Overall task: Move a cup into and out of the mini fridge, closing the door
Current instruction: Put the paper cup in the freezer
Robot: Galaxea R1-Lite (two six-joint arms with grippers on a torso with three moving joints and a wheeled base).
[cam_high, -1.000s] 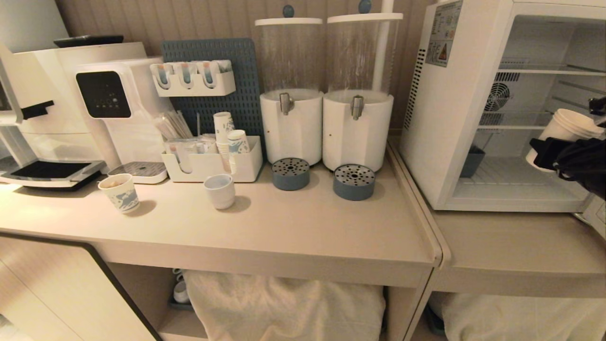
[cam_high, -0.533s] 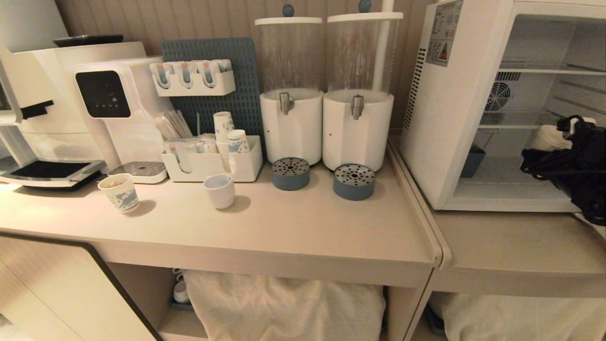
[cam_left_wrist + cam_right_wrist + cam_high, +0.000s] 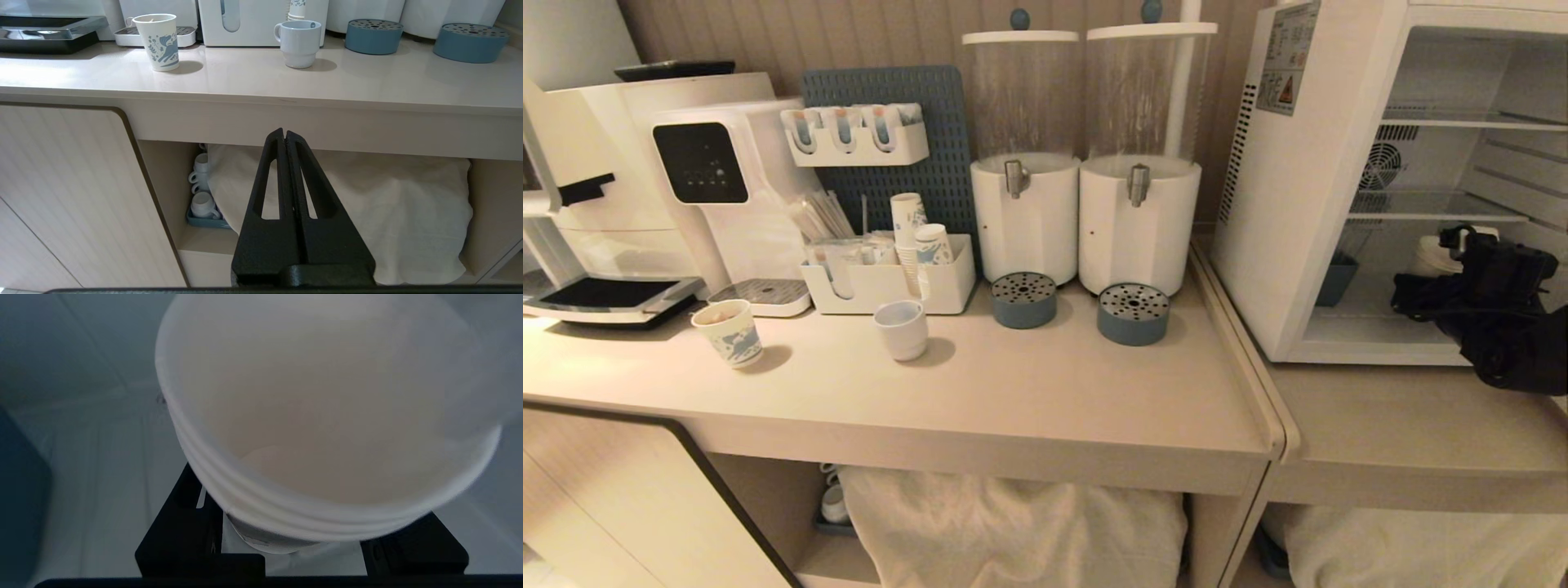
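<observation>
**Cup carried into fridge, not yet set down**

Right gripper (image 3: 1441, 282) clamped on the cup (image 3: 1436, 255), inside the mini fridge (image 3: 1307, 188) under its lower wire shelf. Risk, judged: rim snagging the shelf, or tipping if released above the floor. Versus a second ago: cup was at the right opening; now deeper, lower. Left gripper (image 3: 284, 141) together, parked.

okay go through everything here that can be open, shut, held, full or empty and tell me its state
mini fridge: open at the front.
cup: held inside the fridge.
right gripper: shut on the cup.
left gripper: shut, empty, below the counter.
two drink dispensers: lidded.
</observation>
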